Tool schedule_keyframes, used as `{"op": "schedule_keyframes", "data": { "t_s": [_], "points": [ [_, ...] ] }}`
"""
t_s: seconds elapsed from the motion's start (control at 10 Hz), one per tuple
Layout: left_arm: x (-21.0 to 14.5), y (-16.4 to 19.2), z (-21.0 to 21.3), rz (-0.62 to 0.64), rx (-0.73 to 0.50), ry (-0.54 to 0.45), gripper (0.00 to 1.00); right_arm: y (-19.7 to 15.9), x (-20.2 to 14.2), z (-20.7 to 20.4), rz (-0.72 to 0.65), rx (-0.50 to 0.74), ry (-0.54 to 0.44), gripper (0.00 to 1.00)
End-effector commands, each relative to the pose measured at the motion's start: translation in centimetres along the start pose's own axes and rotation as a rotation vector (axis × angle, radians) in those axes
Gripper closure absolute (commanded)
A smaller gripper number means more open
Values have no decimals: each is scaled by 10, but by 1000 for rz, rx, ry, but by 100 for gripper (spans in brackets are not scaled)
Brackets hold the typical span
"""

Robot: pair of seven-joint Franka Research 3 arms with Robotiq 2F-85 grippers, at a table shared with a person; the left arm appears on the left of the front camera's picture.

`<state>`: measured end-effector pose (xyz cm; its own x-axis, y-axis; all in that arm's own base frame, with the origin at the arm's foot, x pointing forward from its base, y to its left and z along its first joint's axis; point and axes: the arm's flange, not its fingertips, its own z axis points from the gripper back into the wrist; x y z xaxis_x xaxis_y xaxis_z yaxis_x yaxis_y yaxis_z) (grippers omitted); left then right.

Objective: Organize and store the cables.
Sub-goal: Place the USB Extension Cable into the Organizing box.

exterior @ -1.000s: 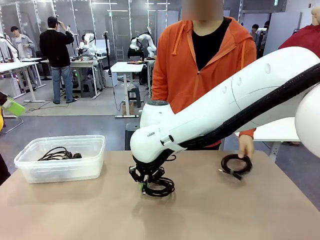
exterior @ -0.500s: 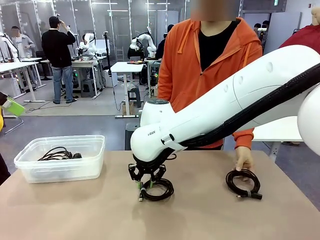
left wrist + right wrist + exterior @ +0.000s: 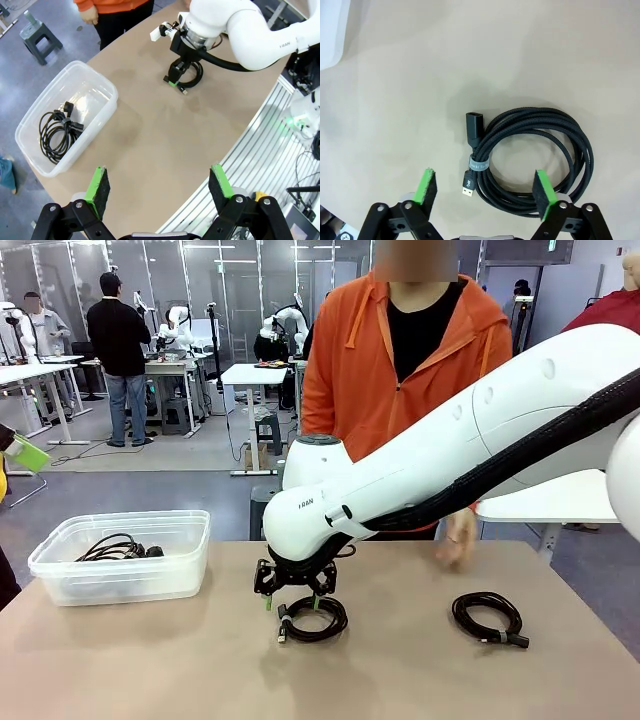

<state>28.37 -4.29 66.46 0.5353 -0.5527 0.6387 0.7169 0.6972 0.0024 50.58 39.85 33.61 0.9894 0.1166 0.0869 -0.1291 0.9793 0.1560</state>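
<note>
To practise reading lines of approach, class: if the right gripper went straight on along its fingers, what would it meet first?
Most likely the coiled cable on the table: the open right gripper points down at it, the coil mostly between its pads. The gap above it is unclear.

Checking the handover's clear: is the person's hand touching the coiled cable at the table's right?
Apart. Front view: the hand sits up and left of the cable, bare table showing between them.
</note>
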Motion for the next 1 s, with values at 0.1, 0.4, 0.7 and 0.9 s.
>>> {"op": "schedule_keyframes", "data": {
  "t_s": [0.1,0.4,0.7,0.9],
  "points": [
    [1,0,1,-5,-4,-4,0,-13,-12,16,23,42,6,0],
    [1,0,1,-5,-4,-4,0,-27,-31,53,130,26,16,0],
    [0,0,0,0,0,0,0,-55,-49,97,277,90,23,0],
    [19,-9,-8,49,-31,23,0,-81,-65,126,401,89,6,0]
  ]
}}
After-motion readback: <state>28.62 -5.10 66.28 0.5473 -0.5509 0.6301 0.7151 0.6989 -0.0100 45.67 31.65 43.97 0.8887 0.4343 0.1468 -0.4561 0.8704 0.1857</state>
